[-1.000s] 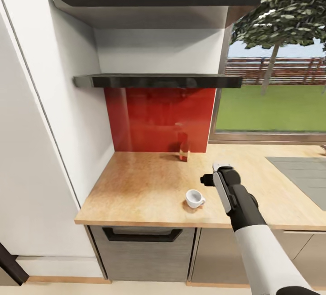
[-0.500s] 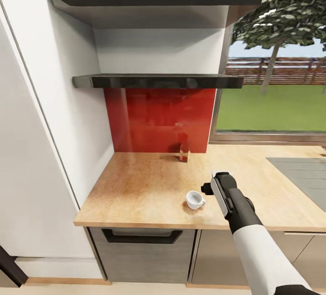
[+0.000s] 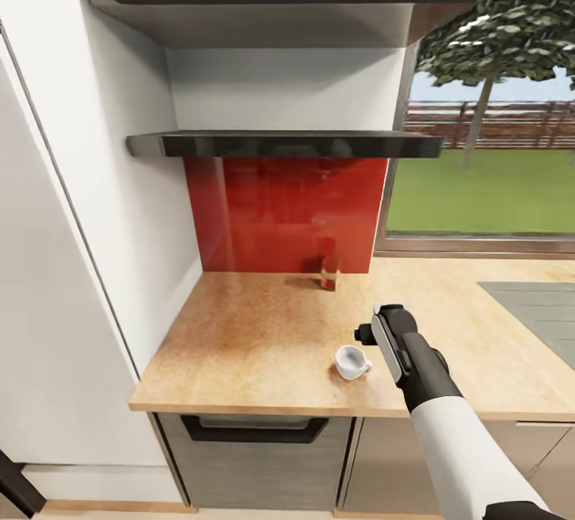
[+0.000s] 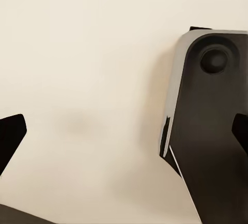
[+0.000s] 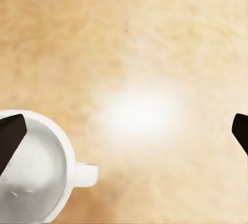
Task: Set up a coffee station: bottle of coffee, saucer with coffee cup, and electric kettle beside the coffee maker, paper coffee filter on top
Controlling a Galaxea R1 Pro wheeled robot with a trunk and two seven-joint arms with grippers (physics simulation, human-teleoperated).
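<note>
Right gripper [image 5: 124, 131] is held above the countertop [image 3: 255, 328], jaws spread wide, nothing pinched; the coffee cup [image 3: 351, 361] is seen upright just beside it, handle toward the arm. In the right wrist view one fingertip [image 5: 10, 136] overlaps the cup rim. Risk: if lowered as aligned, the rim gets struck and the cup is tipped or shoved off the near edge. Bottle of coffee [image 3: 329, 271] stands at the red backsplash [image 3: 279, 208]. Left gripper [image 4: 124, 136] is spread too, empty.
</note>
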